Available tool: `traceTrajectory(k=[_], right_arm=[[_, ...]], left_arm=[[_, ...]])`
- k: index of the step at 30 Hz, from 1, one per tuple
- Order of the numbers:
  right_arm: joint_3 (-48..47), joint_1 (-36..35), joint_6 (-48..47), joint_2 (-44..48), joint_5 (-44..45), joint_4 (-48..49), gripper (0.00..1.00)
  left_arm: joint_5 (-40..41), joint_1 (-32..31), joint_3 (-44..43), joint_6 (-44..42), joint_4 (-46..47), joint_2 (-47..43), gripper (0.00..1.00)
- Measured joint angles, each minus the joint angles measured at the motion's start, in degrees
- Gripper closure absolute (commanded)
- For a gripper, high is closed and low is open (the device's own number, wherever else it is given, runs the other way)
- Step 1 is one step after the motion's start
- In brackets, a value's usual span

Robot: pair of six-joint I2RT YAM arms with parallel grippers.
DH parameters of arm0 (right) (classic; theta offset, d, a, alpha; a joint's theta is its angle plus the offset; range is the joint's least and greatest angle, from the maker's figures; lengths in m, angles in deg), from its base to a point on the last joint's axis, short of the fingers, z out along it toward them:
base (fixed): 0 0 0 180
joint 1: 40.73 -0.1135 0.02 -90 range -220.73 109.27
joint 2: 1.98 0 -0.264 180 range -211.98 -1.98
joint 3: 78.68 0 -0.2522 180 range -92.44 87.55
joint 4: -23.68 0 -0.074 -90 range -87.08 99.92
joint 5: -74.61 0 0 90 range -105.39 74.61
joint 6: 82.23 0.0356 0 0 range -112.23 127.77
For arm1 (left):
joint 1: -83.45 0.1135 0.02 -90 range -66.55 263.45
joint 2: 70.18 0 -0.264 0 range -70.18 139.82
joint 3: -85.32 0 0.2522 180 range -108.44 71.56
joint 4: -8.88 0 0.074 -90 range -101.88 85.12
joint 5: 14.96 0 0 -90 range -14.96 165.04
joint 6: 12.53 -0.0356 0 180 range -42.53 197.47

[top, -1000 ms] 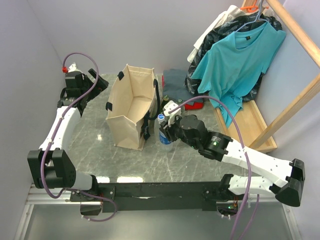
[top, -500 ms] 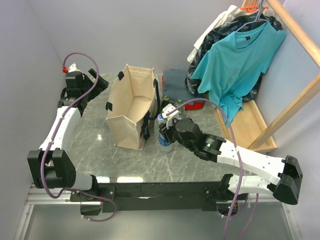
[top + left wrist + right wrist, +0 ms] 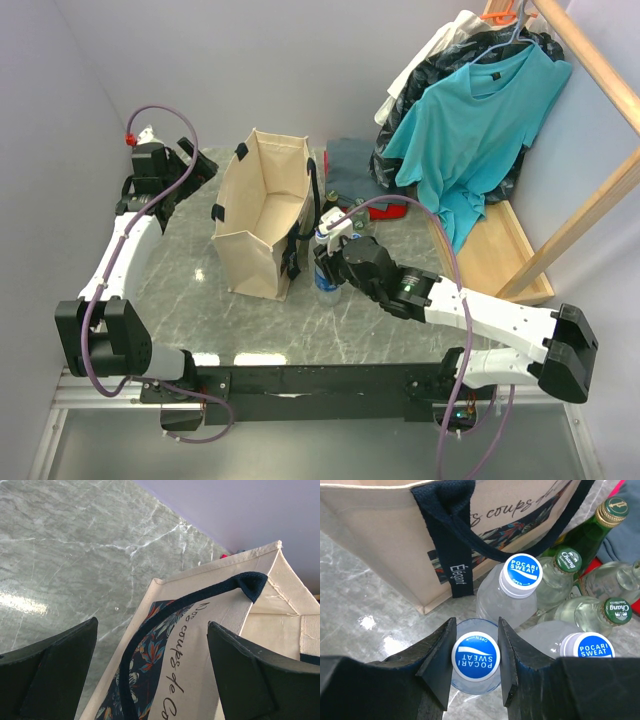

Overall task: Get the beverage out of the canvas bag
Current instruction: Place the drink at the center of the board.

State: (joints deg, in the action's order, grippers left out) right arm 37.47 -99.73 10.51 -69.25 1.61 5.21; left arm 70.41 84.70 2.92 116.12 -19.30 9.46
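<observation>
right gripper (image 3: 475, 630) clamped on Pocari Sweat bottle (image 3: 475, 661), body mostly hidden under the cap, spare bottles (image 3: 568, 564) crowding beside canvas bag (image 3: 380, 535), left gripper (image 3: 152, 625) wide open, empty

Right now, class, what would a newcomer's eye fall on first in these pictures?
The right claw is clamped on a blue-capped bottle beside the canvas bag. The bag stands open at the centre of the scene, and a teal T-shirt hangs at the far right.
</observation>
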Motion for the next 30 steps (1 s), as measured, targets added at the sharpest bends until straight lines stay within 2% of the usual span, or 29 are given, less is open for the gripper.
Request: traceTrajectory(k=[10,11,16,18,19,20,22,25,26,27,30], right_arm=[[0.02,0.44,0.90,-0.59,0.98,0.04,1.00],[0.11,0.50,1.03,-0.59,0.98,0.07,0.95],[1.05,0.74,1.46,-1.01,1.07,0.35,0.94],[1.05,0.76,1.55,-1.27,1.42,0.72,0.90],[1.05,0.79,1.62,-1.27,1.44,0.68,0.86],[1.09,0.81,1.66,-1.29,1.44,0.72,0.70],[1.25,0.81,1.70,-1.29,1.46,0.96,0.68],[1.36,0.83,1.86,-1.33,1.84,1.27,0.28],[1.36,0.83,2.08,-1.40,2.12,1.38,0.22],[1.36,0.87,2.47,-1.44,2.49,2.12,0.02],[1.25,0.92,2.64,-1.44,3.80,4.09,0.00]], left_arm=[[0.04,-0.13,0.00,-0.02,-0.04,0.00,0.04],[0.07,-0.17,0.00,-0.02,-0.04,0.00,0.04],[0.20,-0.26,0.00,-0.04,-0.04,0.00,0.04],[0.22,-0.33,0.00,-0.04,-0.02,0.00,0.04],[0.24,-0.35,0.00,-0.04,-0.02,0.00,0.04],[0.22,-0.37,0.00,-0.04,-0.04,0.00,0.04],[0.24,-0.42,0.00,-0.04,-0.02,0.00,0.04],[0.24,-0.46,0.00,-0.04,-0.02,0.00,0.04],[0.24,-0.50,0.00,-0.04,-0.02,0.00,0.04],[0.24,-0.50,0.00,-0.04,-0.02,0.00,0.04],[0.35,-0.57,0.00,-0.04,-0.02,0.00,0.04]])
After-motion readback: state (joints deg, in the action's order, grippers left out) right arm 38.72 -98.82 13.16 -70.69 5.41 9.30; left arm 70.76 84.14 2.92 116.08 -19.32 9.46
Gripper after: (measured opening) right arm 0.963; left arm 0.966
